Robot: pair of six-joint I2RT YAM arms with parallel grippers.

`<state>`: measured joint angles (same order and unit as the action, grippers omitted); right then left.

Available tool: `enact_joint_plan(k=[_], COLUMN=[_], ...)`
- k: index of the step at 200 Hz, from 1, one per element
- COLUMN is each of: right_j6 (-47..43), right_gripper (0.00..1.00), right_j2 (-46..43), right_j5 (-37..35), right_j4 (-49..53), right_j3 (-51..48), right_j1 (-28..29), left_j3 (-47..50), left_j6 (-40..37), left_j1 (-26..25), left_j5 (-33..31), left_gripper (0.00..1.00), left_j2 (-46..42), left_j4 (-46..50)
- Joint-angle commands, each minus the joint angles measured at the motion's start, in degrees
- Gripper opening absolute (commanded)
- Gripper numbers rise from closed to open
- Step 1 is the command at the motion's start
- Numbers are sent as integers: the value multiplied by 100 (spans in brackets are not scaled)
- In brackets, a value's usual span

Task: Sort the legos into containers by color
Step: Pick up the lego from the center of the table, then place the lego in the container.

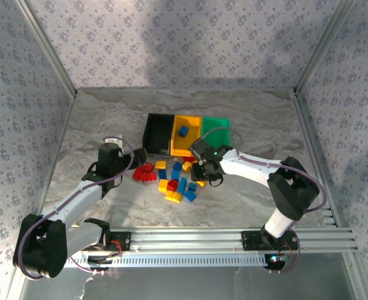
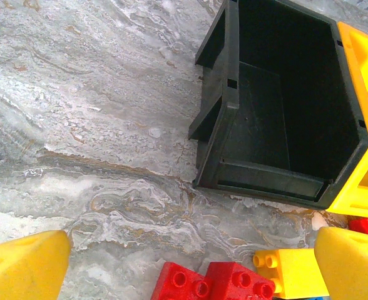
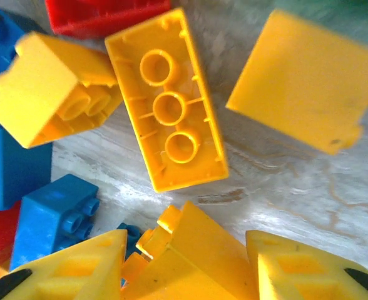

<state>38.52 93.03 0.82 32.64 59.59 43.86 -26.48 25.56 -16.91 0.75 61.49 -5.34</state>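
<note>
Looking down from above, I count three bins in a row at the far middle of the bench (image 1: 102, 112): a black bin (image 1: 159, 134), a yellow bin (image 1: 185, 147) and a green bin (image 1: 216, 125), standing side by side. One blue brick (image 1: 183, 130) lies in the yellow bin. The pile of bricks (image 1: 174, 181), a mix of red, blue and yellow, sits on the bench just in front of the bins, too crowded from up there for an exact count.

My left pincer (image 2: 191, 240) stands wide, hanging over bare bench near the black bin's front corner. Below it I see two red bricks (image 2: 212, 282) touching each other and one yellow brick (image 2: 291, 272) just beside them.

My right pincer (image 3: 187, 234) is down in the pile, its jaws narrow around one yellow brick, the flanked brick (image 3: 193, 256). The brick fills the gap between them, but I cannot tell whether both sides press on it. Past it my wrist camera shows three more yellow pieces: a long brick (image 3: 168, 100) lying upside down with three round tubes showing, a tipped brick (image 3: 49, 90) to its left, and a blurred yellow block (image 3: 303, 81) to its right. Blue bricks lie at the left, and a red brick (image 3: 106, 14) at the top edge.
</note>
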Motion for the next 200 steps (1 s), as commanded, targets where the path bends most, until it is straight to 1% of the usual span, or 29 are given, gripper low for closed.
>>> enact_joint_plan(k=[1, 24, 30, 49, 73, 91, 98, 103, 107, 119, 133, 154, 167, 185, 186, 200], right_j6=[-204, -689, -762, -1025, -1305, -1456, -1507, -1542, -1564, -1610, -1590, -1444, -1384, -1337, -1332, -1330], right_gripper=[39, 39, 39, 39, 40, 46, 53, 59, 61, 65, 65, 65, 65, 65, 65, 65], right_j2=[-349, -363, -335, -3, 577, 835, 860, 851, 831, 712, 528, 182, -102, -503, -544, -795], right_j5=[-174, -179, -167, -110, -264, -319, -401, -504, -603, -860, -933, -739, -689, -754, -768, -837], right_j4=[421, 376, 326, 306, 461, 493, 504, 532, 548, 542, 439, 203, -127, -329, -346, -456], right_j3=[383, 871, 1130, 1626, 2245, 2431, 2443, 2443, 2430, 2319, 2105, 1631, 1281, 925, 756, 424], right_j1=[-333, -897, -1059, -1481, -1803, -1930, -1904, -1853, -1802, -1649, -1524, -1512, -1503, -1496, -1501, -1535], left_j3=[-33, -27, -28, -32, -58, -68, -68, -67, -68, -85, -109, -138, -143, -197, -203, -279], left_j6=[1, 1, 1, -25, -60, -91, -102, -104, -112, -119, -128, -139, -139, -156, -156, -178], left_j1=[-32, -41, -40, -44, -67, -76, -84, -85, -83, -91, -128, -211, -259, -317, -321, -363], left_j5=[73, 96, 92, 82, 57, 33, 23, 22, 20, 46, 91, 100, 85, 96, 98, 108], left_gripper=[100, 100, 100, 100, 100, 100, 100, 100, 100, 100, 100, 100, 100, 99, 100, 99], left_j2=[-72, -37, -25, 34, 56, 38, 32, 38, 49, 68, 115, 168, 212, 282, 283, 309], left_j4=[-114, -134, -142, -150, -142, -108, -108, -116, -124, -125, -133, -142, -172, -139, -139, -18])
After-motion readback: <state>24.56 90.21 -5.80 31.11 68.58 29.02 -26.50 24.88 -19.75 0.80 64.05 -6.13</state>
